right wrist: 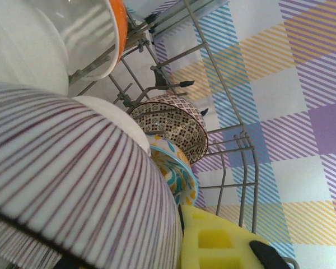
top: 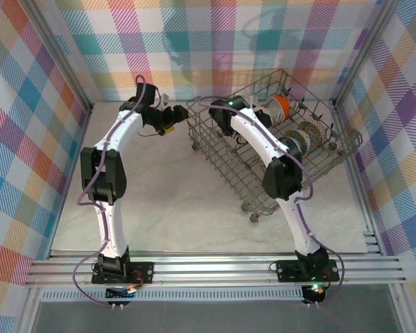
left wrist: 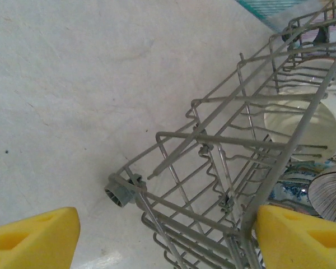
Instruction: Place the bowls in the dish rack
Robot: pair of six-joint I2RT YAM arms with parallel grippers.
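Observation:
The grey wire dish rack (top: 338,147) stands at the back right of the table. In it lean several bowls: an orange one (top: 281,105), a brown-patterned one (right wrist: 173,124), a floral one (right wrist: 172,168) and a white one (left wrist: 308,124). My right gripper (top: 256,114) reaches into the rack. In the right wrist view it (right wrist: 182,235) is shut on the rim of a purple-striped bowl (right wrist: 73,185), with one yellow finger (right wrist: 224,244) showing against it. My left gripper (left wrist: 168,241) is open, its fingers straddling the rack's near-left corner (left wrist: 213,157) without holding it.
A small grey wheel (left wrist: 119,193) sits under the rack's corner on the pale tabletop (top: 173,194). Checked cloth walls (top: 28,125) close in the left, back and right sides. An aluminium rail (top: 215,267) runs along the near edge by the arm bases.

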